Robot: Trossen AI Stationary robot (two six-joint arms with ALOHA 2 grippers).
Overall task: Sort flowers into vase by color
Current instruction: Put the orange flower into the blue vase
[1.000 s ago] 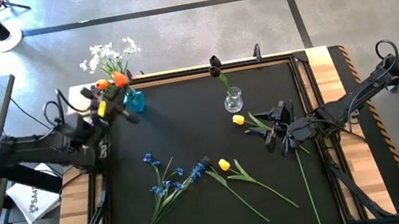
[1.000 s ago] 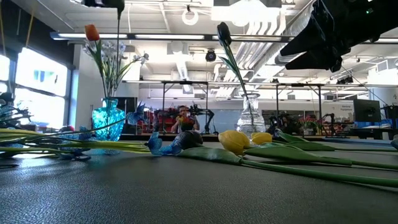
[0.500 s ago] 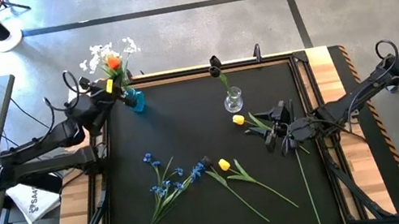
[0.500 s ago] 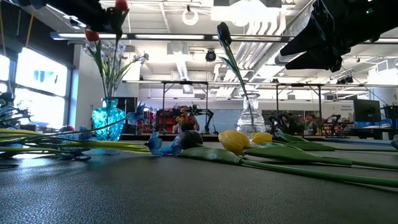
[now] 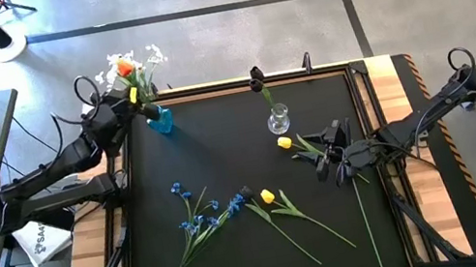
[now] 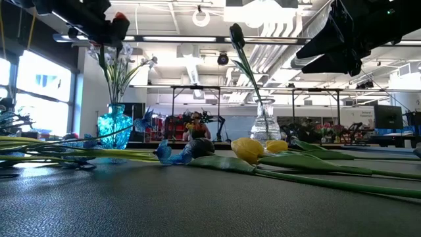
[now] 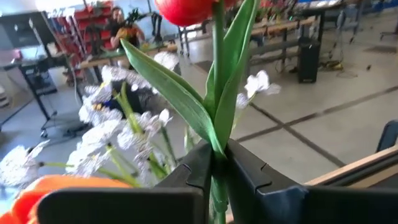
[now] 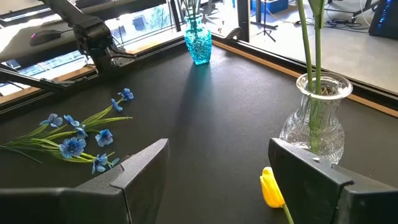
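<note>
In your left wrist view, the picture's top edge cut off the red tulip head [image 7: 186, 9], and the orange tulip [image 7: 50, 185] was blurred and partly hidden behind the left pincer [image 7: 214, 171]. In your right wrist view, the top edge cropped the stems in the clear glass vase [image 8: 315, 118], so their blooms stayed unseen.

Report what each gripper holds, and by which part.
The left gripper is shut on the orange-red tulip, gripping its green stem below the leaves, over the blue vase. The right gripper is open and holds nothing.
</note>
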